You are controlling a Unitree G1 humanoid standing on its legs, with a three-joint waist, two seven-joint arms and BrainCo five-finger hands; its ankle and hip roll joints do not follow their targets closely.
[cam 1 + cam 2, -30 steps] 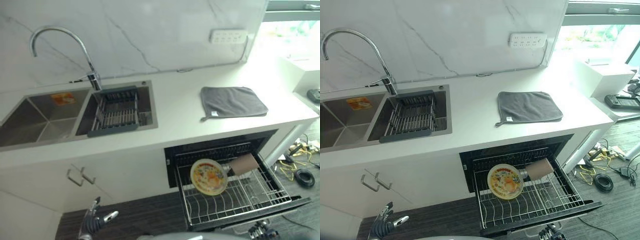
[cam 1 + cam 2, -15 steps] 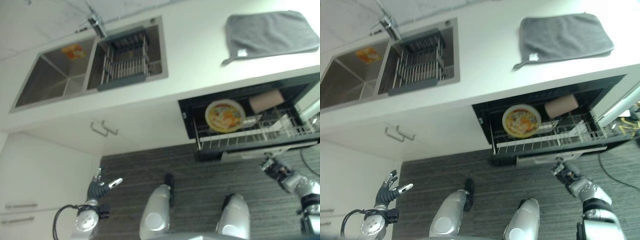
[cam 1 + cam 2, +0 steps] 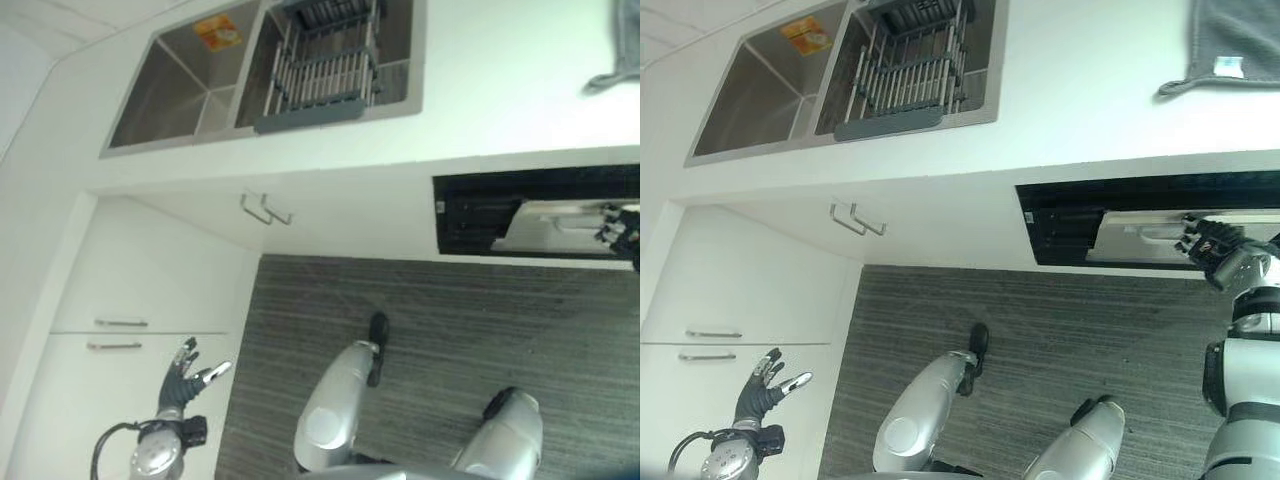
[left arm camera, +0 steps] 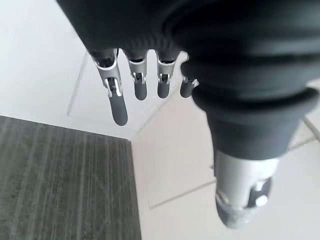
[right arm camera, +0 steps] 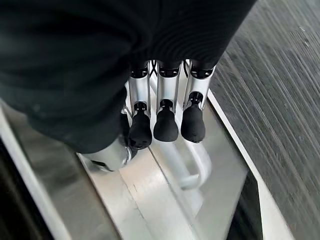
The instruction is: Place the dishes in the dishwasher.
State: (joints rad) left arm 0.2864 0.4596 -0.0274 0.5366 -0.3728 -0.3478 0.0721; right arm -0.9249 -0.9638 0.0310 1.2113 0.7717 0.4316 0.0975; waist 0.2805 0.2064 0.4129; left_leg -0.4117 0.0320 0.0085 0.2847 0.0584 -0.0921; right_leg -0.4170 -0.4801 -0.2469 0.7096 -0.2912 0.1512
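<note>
The dishwasher [image 3: 480, 215] is a black opening under the white counter. Its silver front panel [image 3: 1140, 235] stands almost level with the opening. My right hand [image 3: 1212, 243] is at that panel, nearly closed. In the right wrist view its fingertips [image 5: 165, 125] rest on the silver panel [image 5: 220, 200], just beside the curved handle [image 5: 192, 172]. What is behind the panel is hidden. My left hand [image 3: 183, 378] hangs low at the left in front of the white drawers, open and holding nothing, its fingers [image 4: 117, 95] straight.
A double sink [image 3: 170, 90] with a grey drying rack [image 3: 320, 70] lies in the counter at the left. A grey cloth [image 3: 1240, 40] lies on the counter above the dishwasher. Cabinet handles [image 3: 265, 208] jut out below the sink. Dark striped floor [image 3: 420, 300] spreads in front.
The camera has tilted down towards the floor. The rack with the plate and cup has slid into the dishwasher, and my right hand has moved to its silver front.
</note>
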